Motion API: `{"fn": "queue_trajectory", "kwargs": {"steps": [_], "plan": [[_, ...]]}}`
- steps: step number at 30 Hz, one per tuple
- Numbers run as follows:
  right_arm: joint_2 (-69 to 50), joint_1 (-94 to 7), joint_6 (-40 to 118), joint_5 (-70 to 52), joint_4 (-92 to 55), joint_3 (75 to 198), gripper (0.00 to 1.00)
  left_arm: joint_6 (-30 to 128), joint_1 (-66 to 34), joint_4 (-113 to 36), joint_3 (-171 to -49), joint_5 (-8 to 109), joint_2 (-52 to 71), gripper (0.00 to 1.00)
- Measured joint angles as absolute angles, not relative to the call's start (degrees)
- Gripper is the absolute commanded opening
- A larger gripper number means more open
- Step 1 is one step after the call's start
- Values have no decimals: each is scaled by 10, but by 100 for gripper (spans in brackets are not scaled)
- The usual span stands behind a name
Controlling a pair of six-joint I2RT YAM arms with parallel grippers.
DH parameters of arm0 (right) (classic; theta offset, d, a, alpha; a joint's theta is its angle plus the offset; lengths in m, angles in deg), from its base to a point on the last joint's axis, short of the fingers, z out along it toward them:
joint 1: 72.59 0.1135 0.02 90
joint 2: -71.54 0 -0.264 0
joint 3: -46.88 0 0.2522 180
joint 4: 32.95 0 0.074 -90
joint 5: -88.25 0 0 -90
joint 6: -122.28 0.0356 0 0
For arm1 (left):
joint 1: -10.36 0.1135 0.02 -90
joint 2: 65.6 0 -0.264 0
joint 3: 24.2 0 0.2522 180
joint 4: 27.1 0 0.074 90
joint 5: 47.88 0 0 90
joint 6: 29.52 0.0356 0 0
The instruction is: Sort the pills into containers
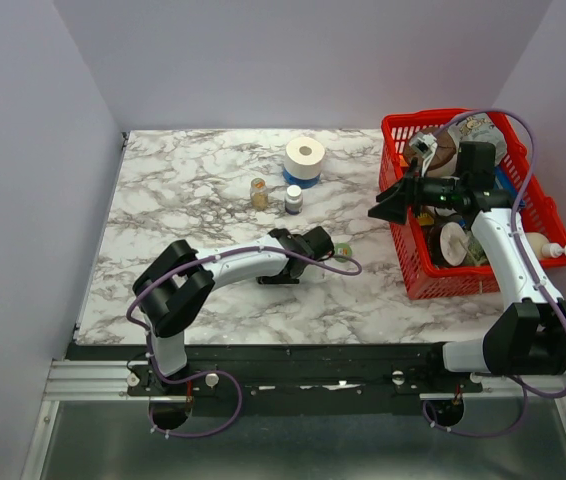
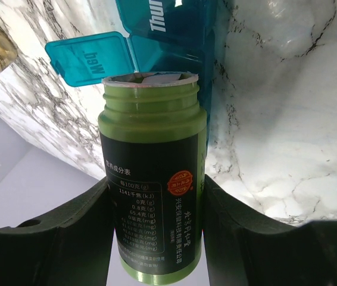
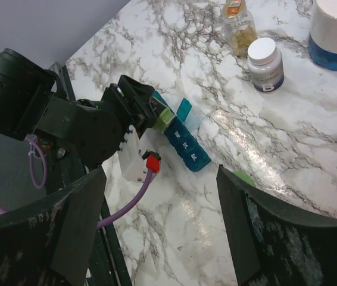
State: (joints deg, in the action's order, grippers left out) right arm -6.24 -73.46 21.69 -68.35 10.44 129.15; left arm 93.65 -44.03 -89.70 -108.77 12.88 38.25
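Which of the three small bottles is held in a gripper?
The green bottle, clamped in the left gripper; the amber bottle and white-capped bottle stand free on the table.

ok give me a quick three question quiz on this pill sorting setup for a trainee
1. True or false: the left fingers grip a green bottle with no cap on.
2. Which lid of the pill organizer stands open? A Wed, B Sun, C none.
3. Fill in: the right fingers, open and empty, hang beside the red ____.
Key: 1 true; 2 A; 3 basket.
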Motion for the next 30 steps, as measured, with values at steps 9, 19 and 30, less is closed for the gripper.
{"fn": "queue_trajectory", "kwargs": {"steps": [9, 19, 30], "plan": [[-62, -735, 217, -685, 105, 1292, 84, 937, -441, -895, -1086, 125, 382, 0], [-62, -735, 217, -687, 105, 1292, 84, 937, -441, -889, -1082, 121, 381, 0], [-62, -738, 216, -687, 105, 1292, 85, 922, -436, -877, -1070, 130, 370, 0]]}}
